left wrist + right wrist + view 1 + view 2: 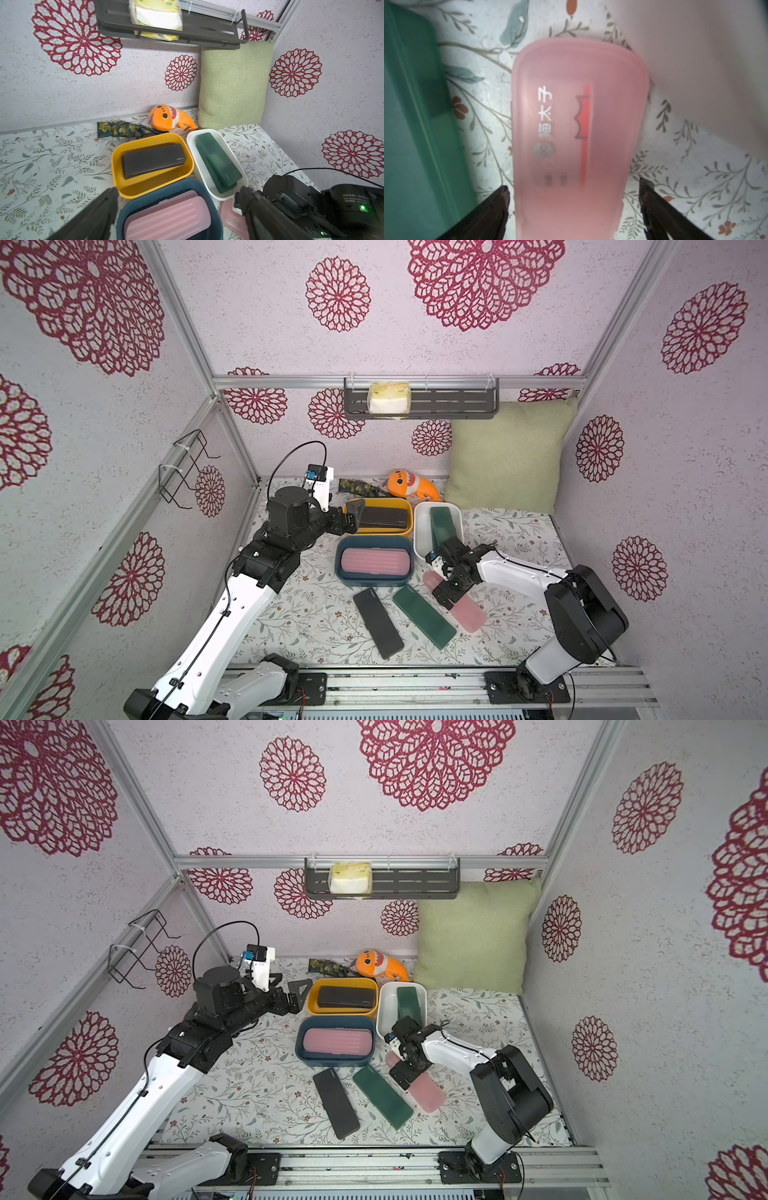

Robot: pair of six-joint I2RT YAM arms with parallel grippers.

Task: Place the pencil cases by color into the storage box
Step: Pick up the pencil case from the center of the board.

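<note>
Three cases lie loose on the table, side by side at a slant near the front: the black case, the green case and the pink case. Your right gripper is down over the pink case, near the end that points at the tubs. Its jaws are spread wide, one finger on each side of the case and just clear of its edges; nothing is pinched. In the right wrist view the green case runs alongside the pink one with bare table between them.

Six more cases sit in the tubs behind. You have a black pair stacked in the yellow tub, a green pair stacked in the white tub, and a pink pair in the blue tub, which stands just in front of the yellow one. Your left gripper hangs in the air at the yellow tub's end nearest the left arm, jaws spread and holding nothing.
</note>
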